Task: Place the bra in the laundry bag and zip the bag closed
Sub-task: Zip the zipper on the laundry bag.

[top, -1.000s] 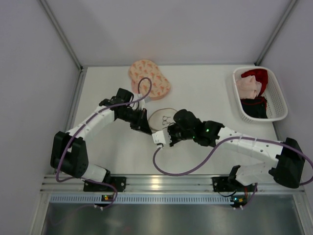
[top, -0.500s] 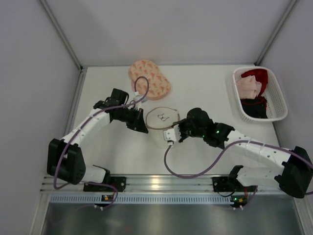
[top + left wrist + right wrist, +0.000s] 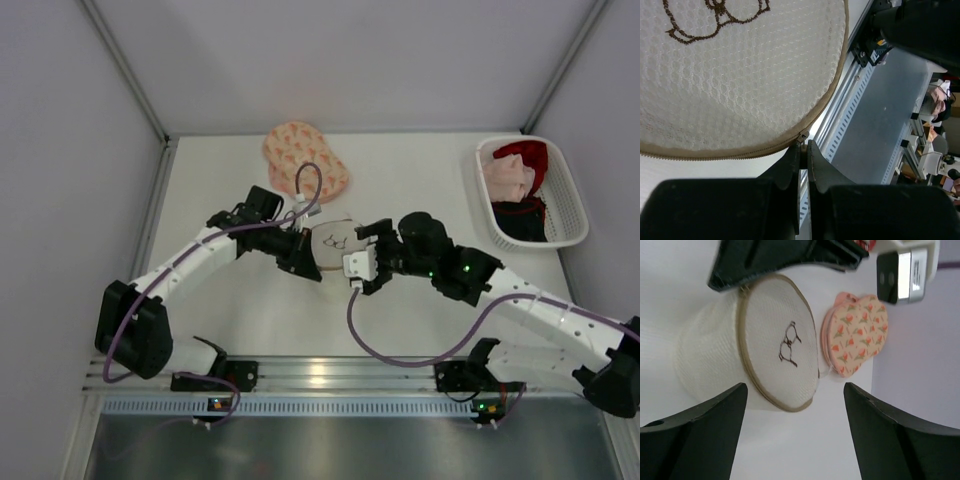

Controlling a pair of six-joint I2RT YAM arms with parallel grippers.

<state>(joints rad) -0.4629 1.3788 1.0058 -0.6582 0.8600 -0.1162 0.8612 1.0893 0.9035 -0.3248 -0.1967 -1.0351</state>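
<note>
The left jaws pinch the zipper pull (image 3: 802, 136) at the rim of the laundry bag (image 3: 335, 243). To run it well, follow the curved track steadily while the right jaws, spread and facing the bag's side, brace it. The bra (image 3: 305, 160) lies on the counter (image 3: 430, 190) beyond the bag, apart from both jaws.

The overhead camera looked steeply down from above 6 o'clock, taking in the whole white bench (image 3: 420, 190). The left wrist camera faced roughly 4 o'clock, pressed close against the round cream mesh laundry bag (image 3: 335, 243) (image 3: 740, 75) (image 3: 775, 345). The right wrist camera stood farther back, facing about 10 o'clock. All three views shared that bag.
</note>
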